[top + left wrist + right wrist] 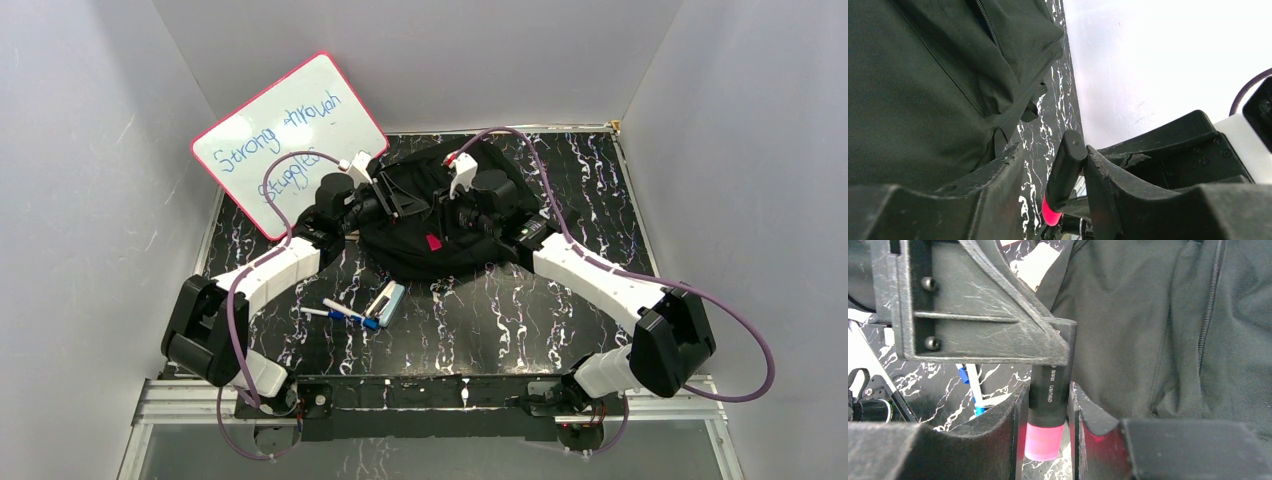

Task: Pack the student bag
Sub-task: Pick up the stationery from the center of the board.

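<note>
1. Black white-veined tabletop [520, 320] between pale walls. On it, the right gripper [1047, 395] has its two fingers close on either side of a black marker [1048, 412]; it appears to grip it.
2. The marker's long axis runs along those fingers, with its pink end away from the wrist camera.
3. The left gripper [1050, 155] stands apart around the same marker. One finger touches it and the other is off it, with bare table showing through the gap.
4. The student bag [1148, 340] lies just beside the marker, on the zip [1209, 310] side. I judge that the coming move turns on finding the bag's mouth from there. Both arms are equally near, but the right one has the load.
5. The top view shows both wrists meeting over the bag's far half, with the marker's pink end showing. The wrist views show the grip. No view shows an opening; the zip looks closed.
6. On the near side of the bag lie loose pens [340, 313]. To the bag's left a whiteboard [290, 140] leans.
</note>
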